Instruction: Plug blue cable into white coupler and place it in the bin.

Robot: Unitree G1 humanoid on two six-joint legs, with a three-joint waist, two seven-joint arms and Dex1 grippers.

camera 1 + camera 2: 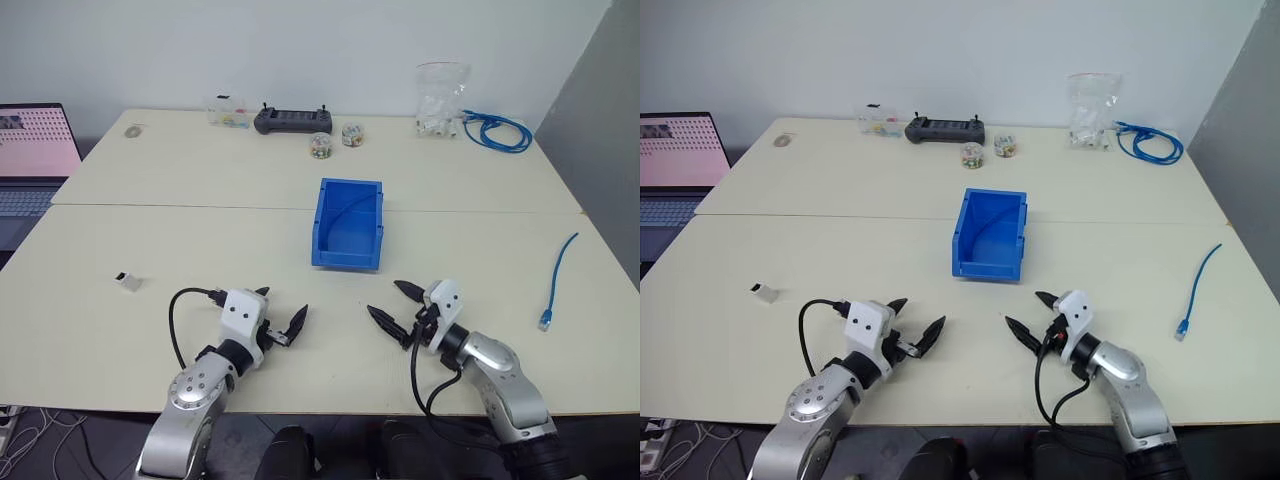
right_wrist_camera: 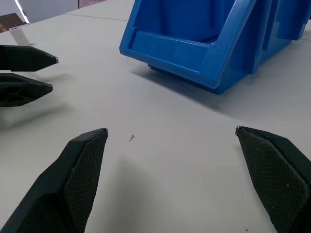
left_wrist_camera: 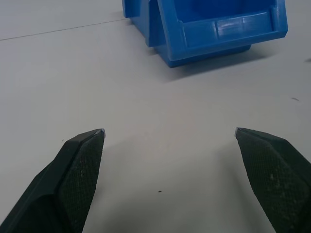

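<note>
While both grippers hovered low over the near edge of the table (image 1: 200,215) with jaws spread wide and empty, no part of the task had begun. The left gripper (image 1: 281,315) was best sent to the white coupler (image 1: 128,281), lying well to its left; the right gripper (image 1: 397,305) to the blue cable (image 1: 557,276), lying well apart near the right edge. The cable would be best gripped close behind a plug, so the stiff end could be aligned squarely with the coupler's socket. The bin (image 1: 349,225) stood between and beyond the grippers; apart from a thin dark curved line I could not identify, it looked empty.
</note>
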